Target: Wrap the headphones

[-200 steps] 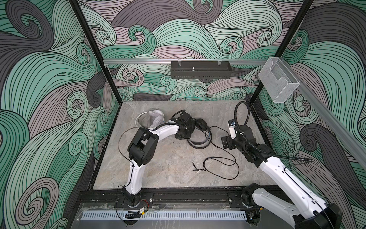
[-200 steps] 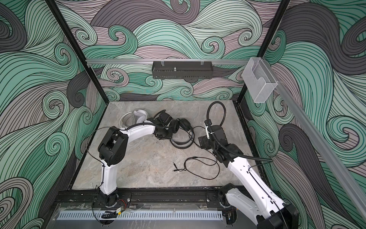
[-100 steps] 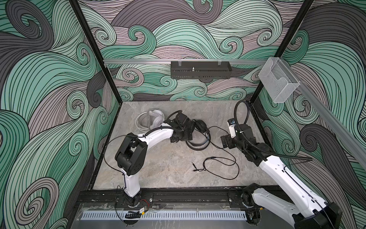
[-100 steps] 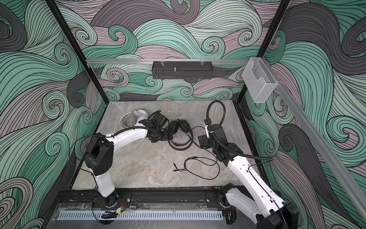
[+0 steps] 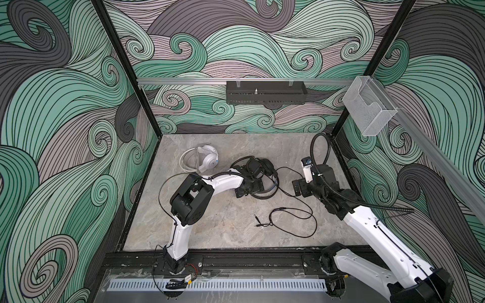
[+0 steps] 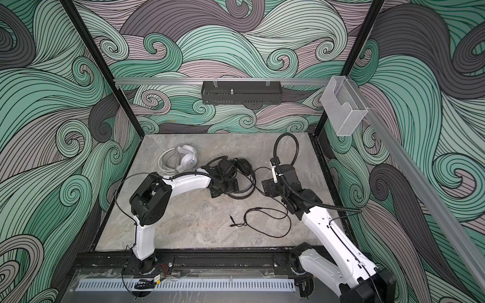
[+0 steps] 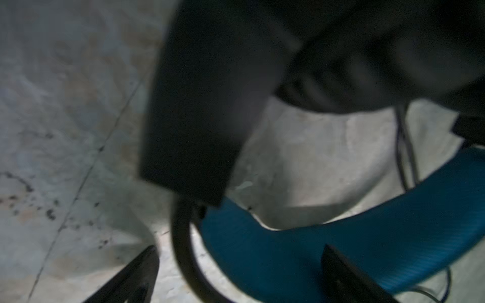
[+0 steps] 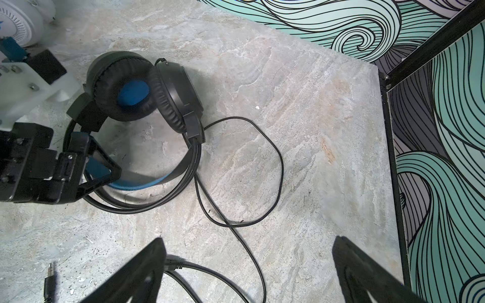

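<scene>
Both top views look steeply down from high over the near edge of the grey marbled stone surface, taking in all of it, with the black over-ear headset with blue headband lining near the middle. The left wrist view hangs right above the headset, blurred. The right wrist view looks down on the headset from its right, slightly farther off. All four views share the headset.

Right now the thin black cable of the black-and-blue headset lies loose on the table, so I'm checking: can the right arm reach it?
Probably yes: the right gripper hangs open directly over the black cable, and nothing lies between them.
</scene>
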You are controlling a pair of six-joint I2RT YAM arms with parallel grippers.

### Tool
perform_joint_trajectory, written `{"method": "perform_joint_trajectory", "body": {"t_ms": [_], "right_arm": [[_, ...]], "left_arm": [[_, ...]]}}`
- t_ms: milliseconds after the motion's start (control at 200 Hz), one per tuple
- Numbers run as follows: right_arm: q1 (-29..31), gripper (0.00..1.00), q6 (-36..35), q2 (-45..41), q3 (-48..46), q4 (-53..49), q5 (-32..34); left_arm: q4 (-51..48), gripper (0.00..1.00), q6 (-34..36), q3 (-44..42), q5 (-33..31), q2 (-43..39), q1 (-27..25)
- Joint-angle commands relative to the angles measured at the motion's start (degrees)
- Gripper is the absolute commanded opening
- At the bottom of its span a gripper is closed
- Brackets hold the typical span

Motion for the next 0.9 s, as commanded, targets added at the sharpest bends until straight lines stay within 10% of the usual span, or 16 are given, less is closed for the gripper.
{"method": "perform_joint_trajectory", "body": {"t_ms": [0,75,195,460,635,891], "right_arm": [[0.08,1.00,0.06,-0.44,1.17,-0.49,-0.10],[0.00,1.00,-0.02,-0.30,1.28,-0.47,-0.11],[0.05,1.00,-0.11,-0.11,1.26,-0.29,-0.11],[0.09,1.00,0.09,0.50,1.55,0.15,-0.64],[0.09,1.00,-0.20,0.18,1.76,-0.24,-0.31],[0.11,1.00,0.70,1.76,2.86,0.25,-1.43]], "left_arm": [[-1.28,0.88,-0.91,-0.99,-0.72,0.86,0.00],[-1.69,0.80,0.69,-2.41,-2.14,-0.91,0.27],[-3.50,0.38,4.48,-4.91,-3.95,-4.19,1.20],[-8.94,0.02,23.50,-3.40,-9.97,-7.86,3.51],[-9.33,0.00,48.53,-1.39,-6.18,-6.95,4.69],[-10.70,0.03,52.78,1.86,-4.65,-3.59,8.62]]}}
